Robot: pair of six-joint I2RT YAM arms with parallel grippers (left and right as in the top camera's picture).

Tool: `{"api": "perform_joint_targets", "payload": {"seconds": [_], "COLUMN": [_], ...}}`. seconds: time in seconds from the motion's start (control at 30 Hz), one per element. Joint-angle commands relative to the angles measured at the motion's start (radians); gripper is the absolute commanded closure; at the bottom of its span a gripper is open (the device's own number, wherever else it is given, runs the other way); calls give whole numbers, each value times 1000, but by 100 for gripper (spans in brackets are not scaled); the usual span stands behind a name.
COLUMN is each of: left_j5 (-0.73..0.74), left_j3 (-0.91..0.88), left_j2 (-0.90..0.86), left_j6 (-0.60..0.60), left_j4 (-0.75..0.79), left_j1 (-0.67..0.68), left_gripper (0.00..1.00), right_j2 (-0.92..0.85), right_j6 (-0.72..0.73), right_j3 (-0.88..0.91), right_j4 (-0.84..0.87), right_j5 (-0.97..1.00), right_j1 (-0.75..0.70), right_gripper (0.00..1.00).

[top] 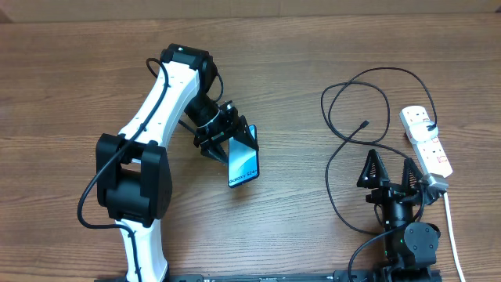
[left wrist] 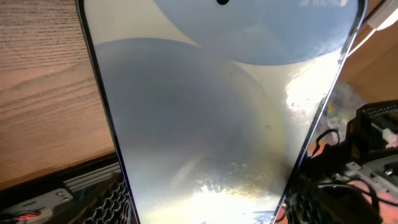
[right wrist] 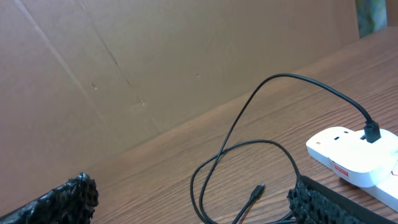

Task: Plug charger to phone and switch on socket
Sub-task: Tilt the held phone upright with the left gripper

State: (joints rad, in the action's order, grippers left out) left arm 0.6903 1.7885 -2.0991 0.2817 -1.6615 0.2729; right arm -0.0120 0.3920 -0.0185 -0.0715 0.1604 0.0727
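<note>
My left gripper (top: pixel 235 141) is shut on the phone (top: pixel 243 165), holding it tilted above the table's middle; its light blue screen shows "Galaxy S24+". In the left wrist view the phone (left wrist: pixel 211 112) fills the frame between my fingers. The charger, a thin black cable (top: pixel 338 110), lies looped at the right, its connector tip (top: pixel 365 124) free on the wood and its plug in the socket (top: pixel 427 141), a white power strip. My right gripper (top: pixel 389 171) is open and empty, just in front of the tip. The right wrist view shows the tip (right wrist: pixel 257 190), cable and socket (right wrist: pixel 354 158).
The socket's white cord (top: pixel 452 227) runs toward the table's front edge at the far right. A brown cardboard wall (right wrist: pixel 124 68) stands behind the table in the right wrist view. The table is brown wood (top: pixel 70 94).
</note>
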Motion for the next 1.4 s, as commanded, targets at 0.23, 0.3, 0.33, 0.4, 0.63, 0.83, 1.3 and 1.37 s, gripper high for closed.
{"api": "perform_joint_targets", "payload": {"seconds": [0.23, 0.3, 0.33, 0.4, 0.63, 0.83, 1.3, 1.37], "left_j5": [47, 47, 47, 45, -1, -55, -69, -69], "left_j3": [29, 29, 29, 29, 29, 29, 29, 29], "left_j2": [-5, -5, -5, -5, -5, -5, -3, -1], "left_j6": [123, 123, 123, 123, 122, 99, 8, 1], "left_j4": [26, 24, 24, 25, 63, 100, 45, 33], "left_j1": [-5, -5, -5, -5, -5, -5, -5, -5], "left_gripper": [52, 52, 52, 52, 51, 51, 52, 53], "right_j2": [9, 9, 9, 9, 9, 9, 9, 9], "right_j6": [-4, -4, -4, -4, -4, -4, -4, -4], "right_j3": [11, 11, 11, 11, 11, 11, 11, 11], "right_j4": [5, 5, 5, 5, 5, 5, 5, 5], "right_j5": [-2, -2, -2, -2, -2, -2, -2, -2], "right_j1": [-3, -3, -3, -3, -3, -3, -3, -3], "right_gripper": [0, 0, 0, 0, 0, 0, 0, 0]}}
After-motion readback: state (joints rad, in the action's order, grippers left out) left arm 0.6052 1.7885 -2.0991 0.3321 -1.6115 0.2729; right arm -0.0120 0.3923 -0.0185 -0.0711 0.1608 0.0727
